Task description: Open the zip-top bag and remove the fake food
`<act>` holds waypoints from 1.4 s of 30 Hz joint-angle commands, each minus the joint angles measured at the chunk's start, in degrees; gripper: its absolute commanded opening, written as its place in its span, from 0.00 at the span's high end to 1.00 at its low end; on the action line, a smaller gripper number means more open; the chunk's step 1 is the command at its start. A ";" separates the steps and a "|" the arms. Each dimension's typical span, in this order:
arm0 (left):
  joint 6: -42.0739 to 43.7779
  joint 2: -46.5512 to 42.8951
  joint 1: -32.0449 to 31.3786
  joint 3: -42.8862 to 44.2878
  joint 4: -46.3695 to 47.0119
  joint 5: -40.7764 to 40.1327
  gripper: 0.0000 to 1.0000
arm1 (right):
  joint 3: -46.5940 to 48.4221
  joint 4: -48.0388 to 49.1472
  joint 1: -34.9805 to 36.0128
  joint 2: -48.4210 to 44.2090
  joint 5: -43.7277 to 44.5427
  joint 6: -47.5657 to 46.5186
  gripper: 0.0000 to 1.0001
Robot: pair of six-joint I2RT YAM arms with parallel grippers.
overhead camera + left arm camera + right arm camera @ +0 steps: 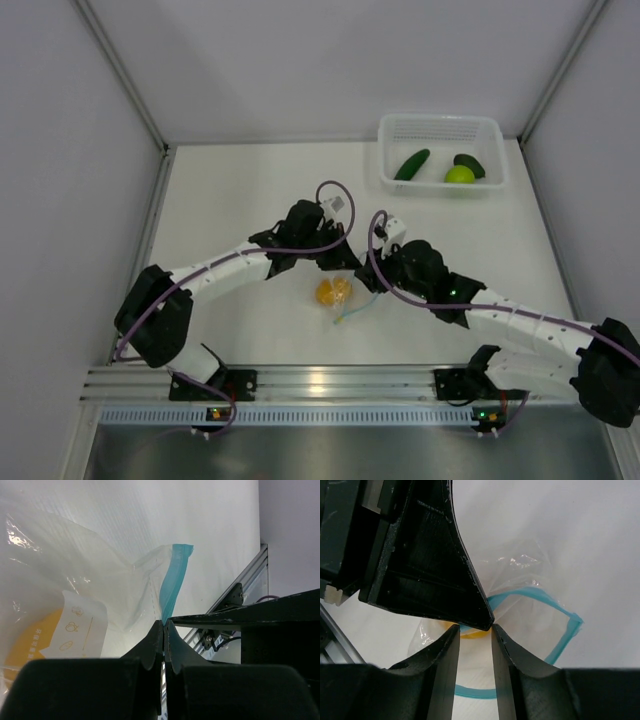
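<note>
The clear zip-top bag [343, 298] lies mid-table with its light blue zip mouth pulled open. The orange round fruit [331, 291] is inside it. My left gripper [344, 262] is shut on the blue zip strip [175, 575] at one side of the mouth. In the left wrist view [164, 625] the bag [100, 575] and fruit [22, 647] hang off to the left. My right gripper [364, 282] is at the bag's mouth. In the right wrist view [475, 627] its jaws stand a narrow gap apart over the bag [530, 615], with the fruit [470, 632] just beyond.
A white mesh basket [490, 130] at the back right holds the long cucumber [411, 164], the lime-green ball [459, 174] and the dark green oval [470, 163]. Grey walls close in the table on three sides. An aluminium rail [320, 382] runs along the near edge.
</note>
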 commanded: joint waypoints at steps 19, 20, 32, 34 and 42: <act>1.79 3.62 -0.60 15.64 -4.72 18.73 1.00 | 0.60 -4.66 3.91 0.08 12.66 3.02 0.66; 1.71 2.48 -0.61 15.39 -4.11 15.94 1.00 | 1.39 -6.09 3.83 0.61 15.89 4.07 0.65; -25.00 -7.28 -0.96 -12.90 44.04 2.04 1.00 | -3.61 6.55 3.91 2.90 20.49 26.40 0.71; -25.54 -10.08 -1.31 -16.51 45.91 -3.23 1.00 | -2.30 4.54 4.09 4.91 22.06 26.84 0.71; -24.75 -17.65 -2.63 -24.24 45.64 -12.82 1.00 | 1.84 -3.98 4.53 10.72 25.42 23.86 0.68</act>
